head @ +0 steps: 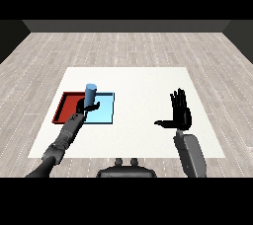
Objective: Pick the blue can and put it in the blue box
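A blue can (91, 93) stands upright over the near left part of the light blue tray (105, 111), close to where it meets the red tray (64, 106). My left hand (85, 106) is curled round the can's lower part, covering its base, so I cannot tell whether the can rests on the tray or hangs above it. My right hand (180, 111) is held up over the right half of the table, fingers straight and thumb spread to the left, with nothing in it.
The two trays lie side by side on the left of the white table (143, 81), red on the left and light blue on the right. Grey plank floor surrounds the table.
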